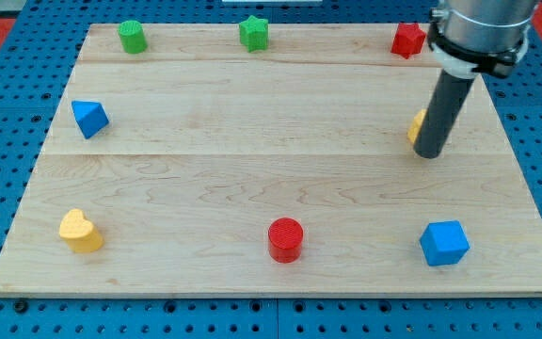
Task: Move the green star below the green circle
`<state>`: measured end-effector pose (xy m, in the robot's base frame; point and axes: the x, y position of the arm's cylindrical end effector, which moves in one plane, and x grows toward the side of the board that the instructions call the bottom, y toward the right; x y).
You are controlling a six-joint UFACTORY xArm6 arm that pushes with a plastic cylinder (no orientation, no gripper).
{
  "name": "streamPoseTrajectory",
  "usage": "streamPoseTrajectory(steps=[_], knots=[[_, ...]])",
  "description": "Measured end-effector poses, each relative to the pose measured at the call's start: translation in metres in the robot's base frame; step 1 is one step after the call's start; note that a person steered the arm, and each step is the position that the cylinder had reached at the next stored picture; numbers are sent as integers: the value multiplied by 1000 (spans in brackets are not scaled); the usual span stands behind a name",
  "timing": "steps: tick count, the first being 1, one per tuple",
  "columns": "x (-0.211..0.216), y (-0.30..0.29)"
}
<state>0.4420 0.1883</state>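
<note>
The green star (254,33) sits at the view's top edge of the wooden board (252,179), near the middle. The green circle (133,37), a short cylinder, sits at the top left, well to the left of the star. My tip (428,153) rests on the board at the right side, far to the right of and below both green blocks. The rod partly hides a yellow block (417,125) that lies against its left side.
A red star (407,40) is at the top right. A blue triangle (89,118) is at the left. A yellow heart (80,232) is at the bottom left, a red cylinder (285,239) at the bottom middle, a blue cube (443,243) at the bottom right.
</note>
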Motion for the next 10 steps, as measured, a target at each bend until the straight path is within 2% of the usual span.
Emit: streamPoseTrajectory(steps=[2, 3, 4, 5, 6, 8, 9, 10], knots=[[4, 1], [15, 25], [56, 18], [71, 29], [50, -31], [-46, -180], [-108, -192], [-174, -168]])
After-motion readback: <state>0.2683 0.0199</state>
